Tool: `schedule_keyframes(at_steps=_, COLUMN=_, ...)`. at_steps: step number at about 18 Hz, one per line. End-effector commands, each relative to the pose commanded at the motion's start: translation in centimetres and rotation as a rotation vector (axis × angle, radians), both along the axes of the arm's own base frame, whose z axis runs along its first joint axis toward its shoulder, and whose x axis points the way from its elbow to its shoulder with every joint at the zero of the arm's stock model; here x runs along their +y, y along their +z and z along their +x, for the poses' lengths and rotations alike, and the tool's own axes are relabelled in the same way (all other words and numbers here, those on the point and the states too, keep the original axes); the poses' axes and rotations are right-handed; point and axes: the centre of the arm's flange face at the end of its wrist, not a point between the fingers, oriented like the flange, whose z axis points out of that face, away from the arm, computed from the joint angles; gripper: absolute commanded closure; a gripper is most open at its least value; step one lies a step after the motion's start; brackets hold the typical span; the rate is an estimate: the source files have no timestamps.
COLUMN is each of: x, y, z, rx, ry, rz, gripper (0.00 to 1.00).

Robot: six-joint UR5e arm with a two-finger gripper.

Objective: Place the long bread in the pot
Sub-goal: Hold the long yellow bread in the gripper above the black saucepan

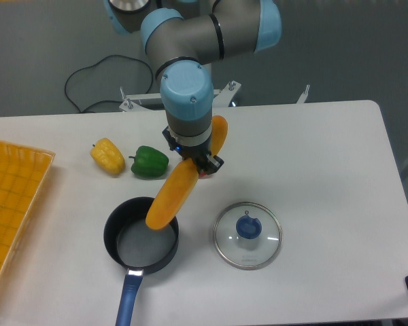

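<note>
The long bread is an orange-yellow loaf held tilted in the air. Its lower end hangs over the right rim of the pot, and its upper end shows behind the wrist. My gripper is shut on the bread near its middle, seen from above with the fingers mostly hidden under the wrist. The pot is a black saucepan with a grey inside and a blue handle pointing toward the front edge. Nothing lies inside the pot.
A glass lid with a blue knob lies right of the pot. A yellow pepper and a green pepper sit behind the pot. An orange tray occupies the left edge.
</note>
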Motion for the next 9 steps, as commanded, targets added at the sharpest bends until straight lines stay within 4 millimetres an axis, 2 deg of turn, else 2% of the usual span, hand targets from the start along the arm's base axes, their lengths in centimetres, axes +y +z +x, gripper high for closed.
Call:
schedule_keyframes(at_steps=3, x=-0.39, y=-0.86, z=0.58, rx=-0.010, ry=-0.002, rz=-0.016, gripper=0.55)
schedule_keyframes(at_steps=9, x=-0.24, y=-0.29, z=0.35, rx=-0.003, ry=0.001, rz=-0.006, gripper=0.55)
